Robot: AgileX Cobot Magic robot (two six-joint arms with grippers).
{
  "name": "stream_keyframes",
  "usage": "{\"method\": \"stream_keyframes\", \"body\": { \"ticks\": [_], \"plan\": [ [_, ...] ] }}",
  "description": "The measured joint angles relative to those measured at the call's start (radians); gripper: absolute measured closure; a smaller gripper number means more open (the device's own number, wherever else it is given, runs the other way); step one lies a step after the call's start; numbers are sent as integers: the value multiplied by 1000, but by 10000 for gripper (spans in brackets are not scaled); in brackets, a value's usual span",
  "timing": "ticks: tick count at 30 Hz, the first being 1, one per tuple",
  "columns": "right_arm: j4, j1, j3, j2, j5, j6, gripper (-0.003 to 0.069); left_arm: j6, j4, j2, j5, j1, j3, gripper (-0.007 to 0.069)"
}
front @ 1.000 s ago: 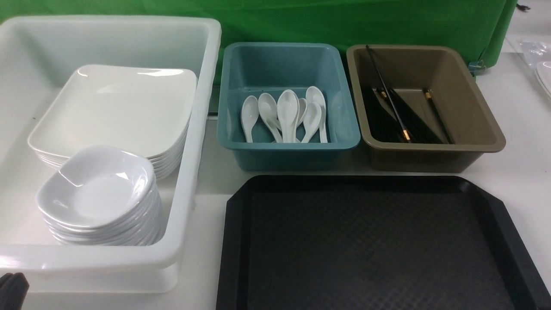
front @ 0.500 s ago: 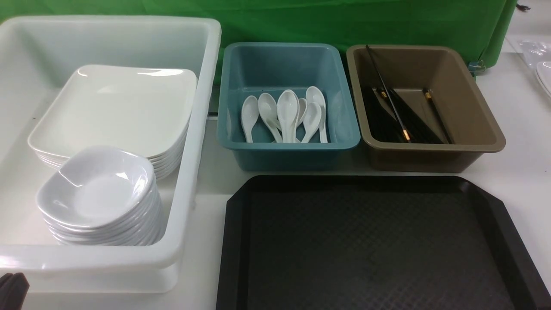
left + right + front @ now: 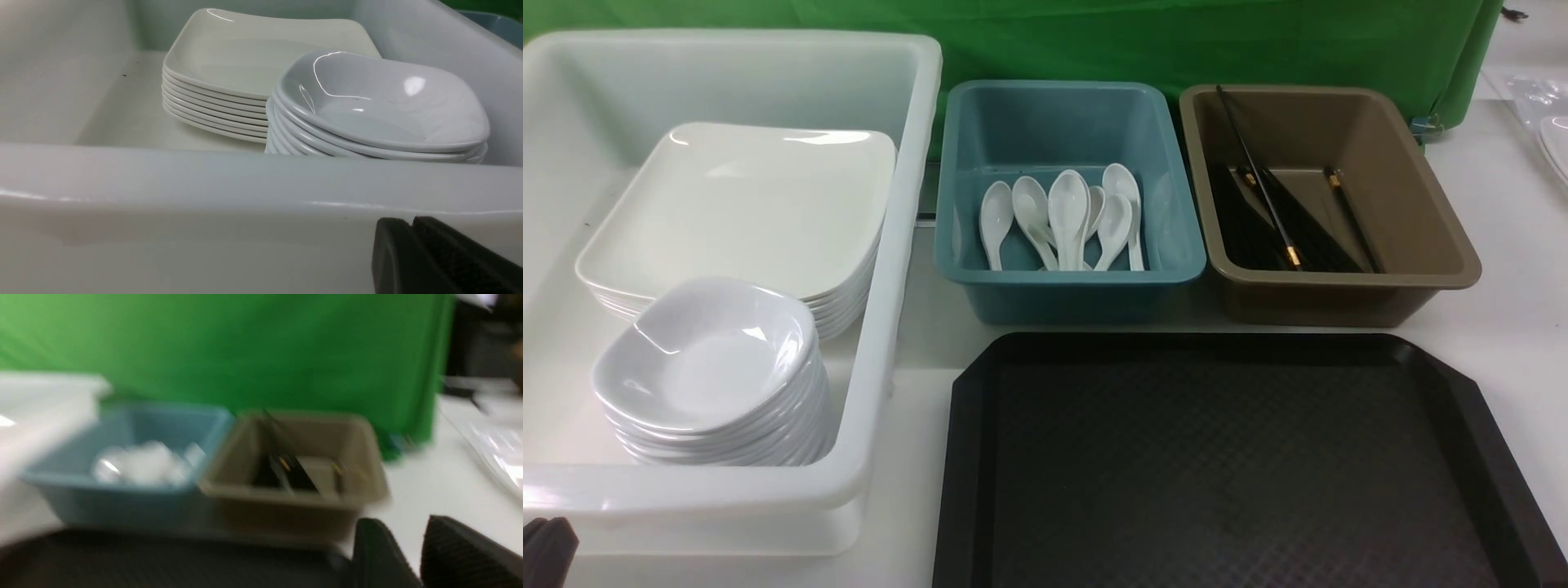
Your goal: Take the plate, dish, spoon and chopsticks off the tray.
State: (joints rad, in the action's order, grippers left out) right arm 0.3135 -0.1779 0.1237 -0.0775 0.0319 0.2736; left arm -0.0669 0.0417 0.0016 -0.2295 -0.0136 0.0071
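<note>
The black tray (image 3: 1225, 474) lies bare at the front right, with nothing on it. A stack of white plates (image 3: 743, 204) and a stack of small greyish dishes (image 3: 707, 359) sit in the white bin (image 3: 882, 327). Several white spoons (image 3: 1066, 216) lie in the blue bin (image 3: 1070, 114). Black chopsticks (image 3: 1270, 216) lie in the brown bin (image 3: 1405, 180). My left gripper (image 3: 543, 551) shows at the bottom left corner. In the left wrist view it (image 3: 410, 222) is shut and empty, before the bin's near wall (image 3: 163, 192). My right gripper (image 3: 402, 526) is slightly open and empty, out of the front view.
A green cloth (image 3: 1176, 41) hangs behind the bins. The white table (image 3: 1503, 310) runs to the right of the brown bin, with pale dishes (image 3: 1556, 147) at its far right edge. The right wrist view is blurred.
</note>
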Motion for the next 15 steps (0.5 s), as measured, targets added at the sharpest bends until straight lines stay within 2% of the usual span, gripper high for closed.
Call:
{"method": "stream_keyframes", "body": {
  "ticks": [3, 5, 7, 15],
  "plan": [
    [-1, 66, -93, 26, 15, -4, 438, 0, 0, 0, 0, 0, 0, 608],
    [-5, 126, -126, 64, 150, -1, 432, 0, 0, 0, -1, 0, 0, 608],
    [-2, 160, -132, 74, 202, -11, 427, 0, 0, -1, -1, 0, 0, 608],
    [-7, 172, -132, 76, 208, -20, 424, 0, -7, -1, -1, 0, 0, 608]
  ]
}}
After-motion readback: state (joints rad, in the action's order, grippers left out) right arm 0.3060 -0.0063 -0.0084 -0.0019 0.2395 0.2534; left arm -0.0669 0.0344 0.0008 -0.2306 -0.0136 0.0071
